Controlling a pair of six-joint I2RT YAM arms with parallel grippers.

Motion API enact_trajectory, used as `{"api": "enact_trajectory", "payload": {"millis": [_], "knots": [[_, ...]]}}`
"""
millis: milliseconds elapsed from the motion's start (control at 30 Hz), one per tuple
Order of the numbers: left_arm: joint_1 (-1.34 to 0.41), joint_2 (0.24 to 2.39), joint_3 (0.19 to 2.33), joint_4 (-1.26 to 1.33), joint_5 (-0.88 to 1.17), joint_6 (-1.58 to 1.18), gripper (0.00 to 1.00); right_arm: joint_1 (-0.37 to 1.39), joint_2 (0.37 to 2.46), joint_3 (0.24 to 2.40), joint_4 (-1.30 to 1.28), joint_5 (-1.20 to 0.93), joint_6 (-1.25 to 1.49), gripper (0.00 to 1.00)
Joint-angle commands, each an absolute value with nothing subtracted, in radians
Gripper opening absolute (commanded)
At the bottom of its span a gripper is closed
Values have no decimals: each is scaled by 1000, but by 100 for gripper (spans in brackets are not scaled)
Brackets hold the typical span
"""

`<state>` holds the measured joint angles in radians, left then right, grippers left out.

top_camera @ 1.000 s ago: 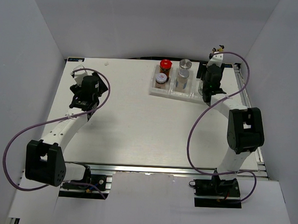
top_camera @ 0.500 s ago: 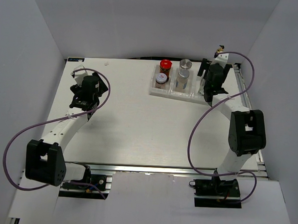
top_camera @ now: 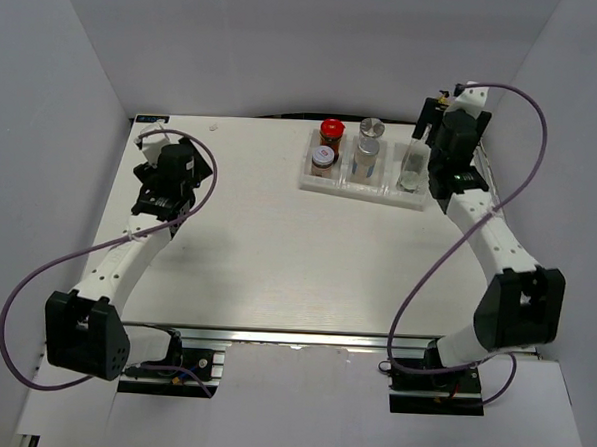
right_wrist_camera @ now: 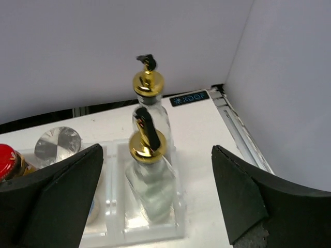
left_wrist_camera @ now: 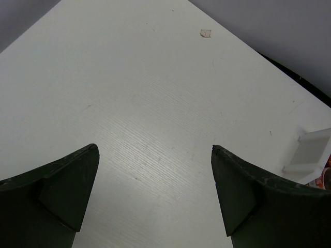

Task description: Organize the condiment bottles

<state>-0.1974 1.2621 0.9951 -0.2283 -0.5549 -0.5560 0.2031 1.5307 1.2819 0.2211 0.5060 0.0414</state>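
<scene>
The white tray (top_camera: 341,184) holds the dark red-capped jar (top_camera: 331,131), the short pale-lidded jar (top_camera: 323,157) and the silver-capped bottle (top_camera: 369,147). A slim clear gold-capped bottle (top_camera: 414,161) stands in the right compartment. In the right wrist view this bottle (right_wrist_camera: 150,178) stands upright in the tray (right_wrist_camera: 155,230), with a second gold-capped bottle (right_wrist_camera: 150,85) right behind it. My right gripper (right_wrist_camera: 156,148) is open and empty, above and just right of the tray (top_camera: 439,171). My left gripper (top_camera: 170,182) is open and empty over bare table (left_wrist_camera: 155,150).
White walls close in the table on three sides; the right wall is near the right arm. A small paper scrap (left_wrist_camera: 205,33) lies at the back left. The tray's corner (left_wrist_camera: 310,155) shows at the right of the left wrist view.
My right gripper has lifted and drawn back to the right, away from the tray's right compartment, uncovering the slim bottle there. My left arm has shifted slightly back and left.
</scene>
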Motion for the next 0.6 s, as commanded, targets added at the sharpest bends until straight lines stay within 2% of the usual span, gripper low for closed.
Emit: {"api": "enact_trajectory", "payload": {"millis": [0, 133, 167, 267, 567], "knots": [[-190, 1195, 1017, -282, -610, -548, 98, 198, 1377, 1235, 70, 575, 84, 89], [-190, 1135, 957, -273, -612, -549, 98, 199, 1186, 1059, -90, 542, 233, 89], [-190, 1125, 942, -267, -612, -552, 98, 199, 1149, 969, -121, 537, 347, 90], [-190, 1085, 907, -245, -584, -552, 98, 199, 958, 769, -133, 502, 438, 89], [-190, 953, 804, -196, -543, -518, 98, 198, 720, 575, -84, 512, 463, 89]]}}
